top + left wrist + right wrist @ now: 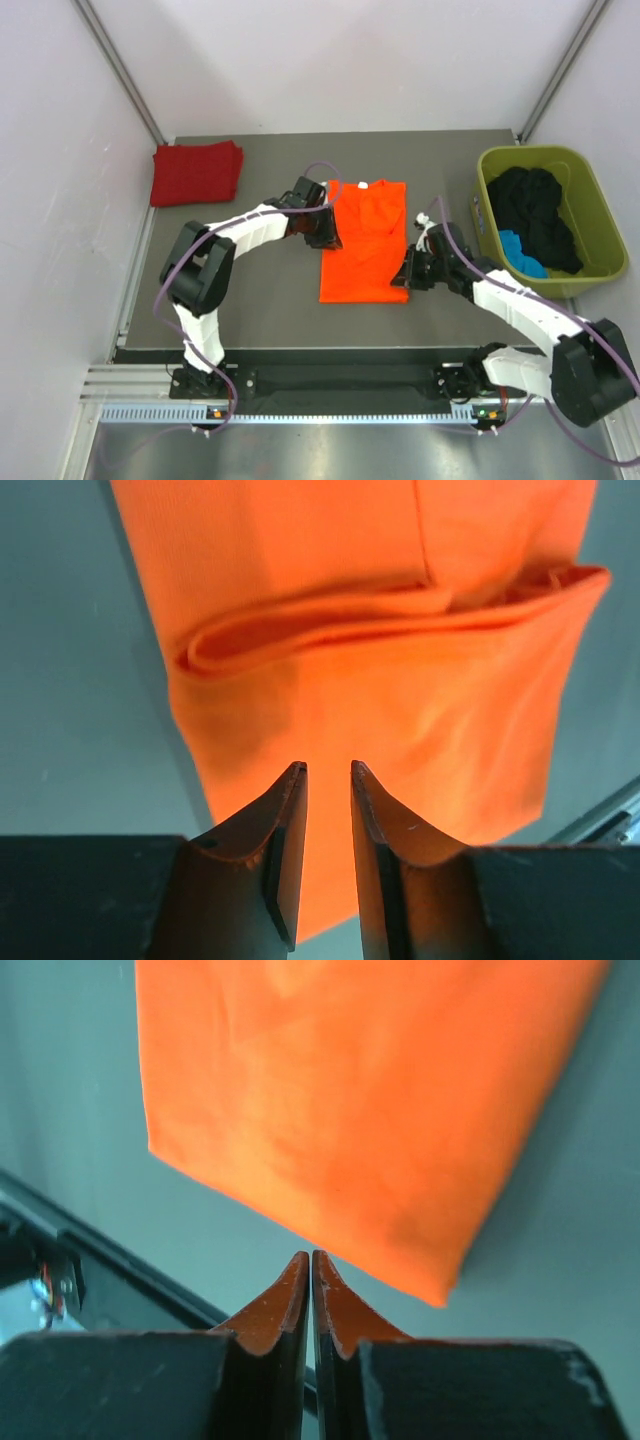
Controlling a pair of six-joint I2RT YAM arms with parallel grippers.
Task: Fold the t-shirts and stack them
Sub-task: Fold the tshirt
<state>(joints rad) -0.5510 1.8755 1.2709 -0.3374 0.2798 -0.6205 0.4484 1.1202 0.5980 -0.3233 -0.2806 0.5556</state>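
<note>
The bright orange t-shirt (365, 245) lies mid-table, folded into a long strip with its collar at the far end. It fills the left wrist view (380, 680), where a folded sleeve forms a ridge, and the right wrist view (350, 1110). The dark red t-shirt (196, 172) lies folded at the back left corner. My left gripper (325, 228) hovers over the orange shirt's left edge, its jaws a narrow gap apart and empty (328, 768). My right gripper (408, 272) is shut and empty (311, 1255), just off the shirt's near right corner.
An olive-green tub (592, 200) stands at the right edge, holding dark clothes (540, 215) and a blue item (520, 255). White walls enclose the table on the left, back and right. A metal rail (330, 385) runs along the near edge.
</note>
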